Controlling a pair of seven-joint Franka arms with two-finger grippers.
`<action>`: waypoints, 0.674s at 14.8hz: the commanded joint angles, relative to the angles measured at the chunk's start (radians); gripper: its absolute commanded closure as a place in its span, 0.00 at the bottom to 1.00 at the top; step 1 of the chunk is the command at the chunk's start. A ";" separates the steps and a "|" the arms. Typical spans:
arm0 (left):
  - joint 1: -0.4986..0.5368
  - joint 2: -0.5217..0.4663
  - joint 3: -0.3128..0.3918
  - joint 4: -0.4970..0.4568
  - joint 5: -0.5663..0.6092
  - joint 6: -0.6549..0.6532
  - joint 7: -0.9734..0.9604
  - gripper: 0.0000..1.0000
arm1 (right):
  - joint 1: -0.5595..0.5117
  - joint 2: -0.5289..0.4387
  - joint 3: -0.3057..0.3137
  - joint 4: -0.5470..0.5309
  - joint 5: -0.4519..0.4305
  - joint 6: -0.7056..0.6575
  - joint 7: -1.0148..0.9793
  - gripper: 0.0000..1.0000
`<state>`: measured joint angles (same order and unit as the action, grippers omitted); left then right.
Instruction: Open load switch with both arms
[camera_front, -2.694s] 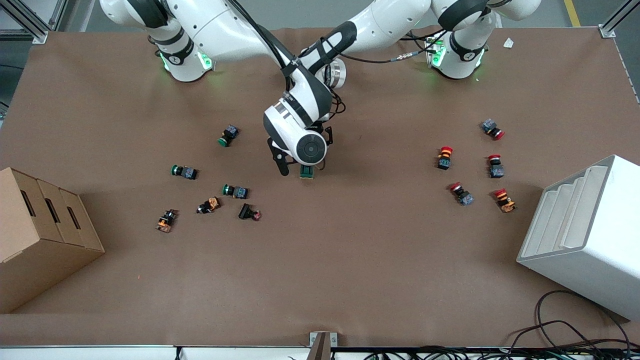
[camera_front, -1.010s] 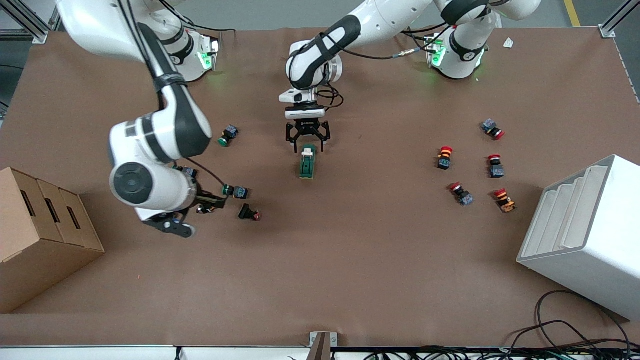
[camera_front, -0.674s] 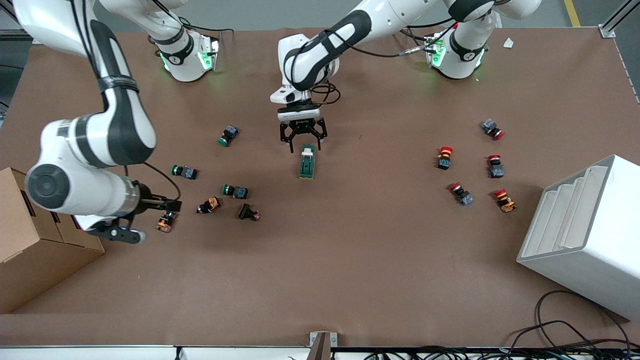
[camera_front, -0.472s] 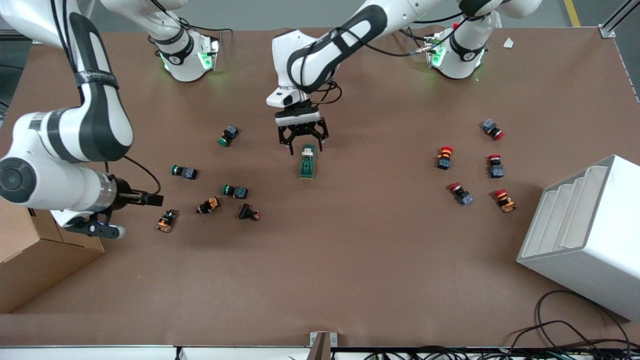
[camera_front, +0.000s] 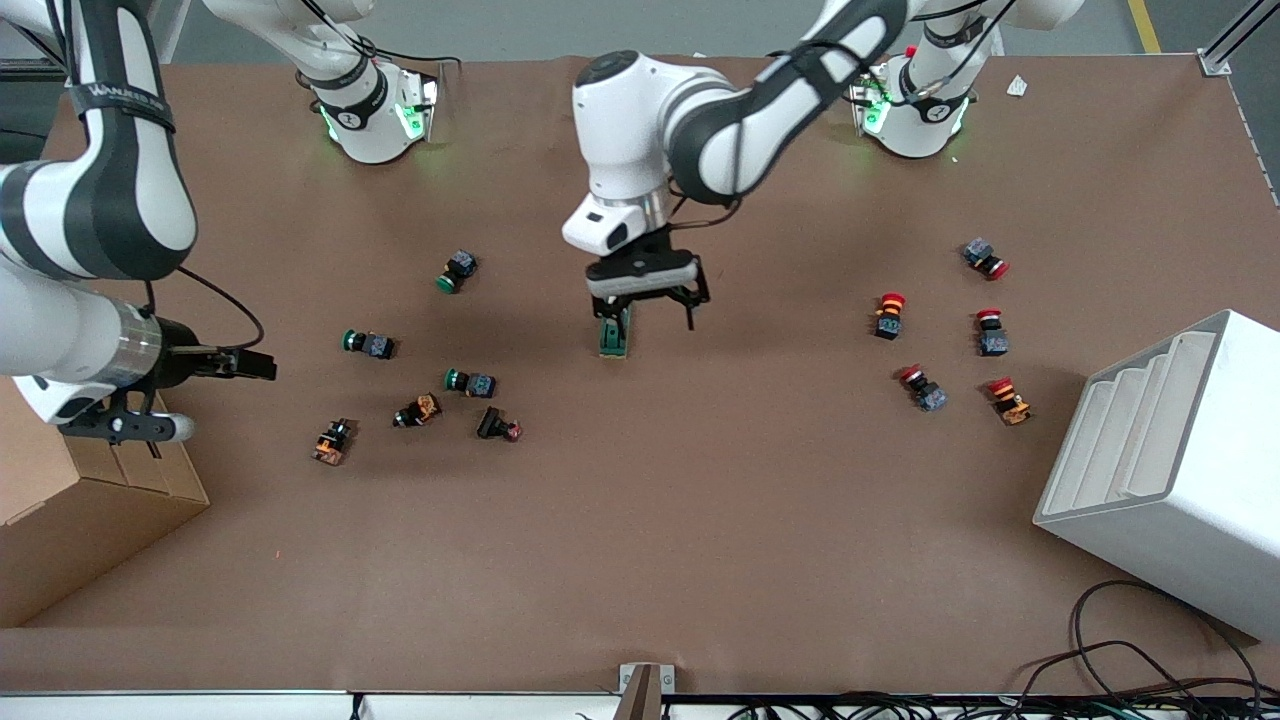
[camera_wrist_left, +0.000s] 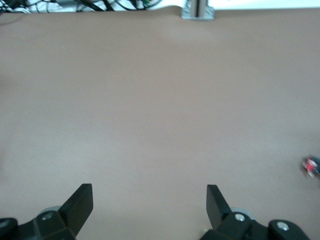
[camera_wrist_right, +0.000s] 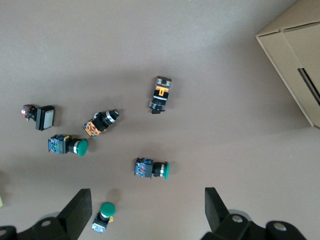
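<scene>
Left claw (camera_front: 645, 315): fingers (camera_wrist_left: 80, 202) spread apart and gripping nothing, hanging over the end of the load switch (camera_front: 613, 335) that lies farther from the front camera. The dark-green switch rests flat on the brown tabletop (camera_front: 640, 520) near its middle, its long axis running toward the front camera; the claw hides its upper part, so whether a finger touches it cannot be told. The left arm (camera_front: 740, 130) reaches in from its base at the top of the front view.

Right claw (camera_front: 250, 365): fingers (camera_wrist_right: 75, 212) also set apart, empty, up in the air over the tabletop beside the cardboard box (camera_front: 70, 520) at the right arm's end — well apart from the load switch. The right arm (camera_front: 110, 190) bends down to it from above.

Between the right claw and the load switch lies a loose cluster of push buttons: three green-capped ones (camera_front: 458, 270), (camera_front: 368, 344), (camera_front: 470, 382), two with orange bodies (camera_front: 418, 410), (camera_front: 332, 441), and a black one with a red tip (camera_front: 498, 427). The right wrist view shows the same cluster — green caps (camera_wrist_right: 152, 169), (camera_wrist_right: 67, 145), (camera_wrist_right: 102, 216), orange bodies (camera_wrist_right: 161, 94), (camera_wrist_right: 100, 121) — with a corner of the box (camera_wrist_right: 295, 55).

Toward the left arm's end, five red mushroom-capped buttons (camera_front: 888, 315), (camera_front: 985, 258), (camera_front: 991, 332), (camera_front: 922, 388), (camera_front: 1010, 400) lie scattered near a white stepped bin (camera_front: 1170, 470).
</scene>
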<state>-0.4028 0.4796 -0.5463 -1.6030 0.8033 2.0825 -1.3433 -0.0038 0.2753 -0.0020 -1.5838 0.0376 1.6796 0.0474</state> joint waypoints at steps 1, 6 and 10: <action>0.096 -0.039 -0.006 0.027 -0.102 -0.002 0.128 0.00 | -0.048 -0.024 0.020 0.031 -0.015 -0.053 -0.026 0.00; 0.206 -0.108 0.032 0.106 -0.304 -0.091 0.401 0.00 | -0.053 0.013 0.022 0.157 -0.054 -0.141 -0.021 0.00; 0.249 -0.238 0.170 0.092 -0.516 -0.191 0.686 0.00 | -0.044 0.013 0.023 0.159 -0.041 -0.141 -0.020 0.00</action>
<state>-0.1865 0.3247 -0.4064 -1.4860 0.3629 1.9513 -0.7762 -0.0398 0.2737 0.0075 -1.4481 0.0061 1.5524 0.0284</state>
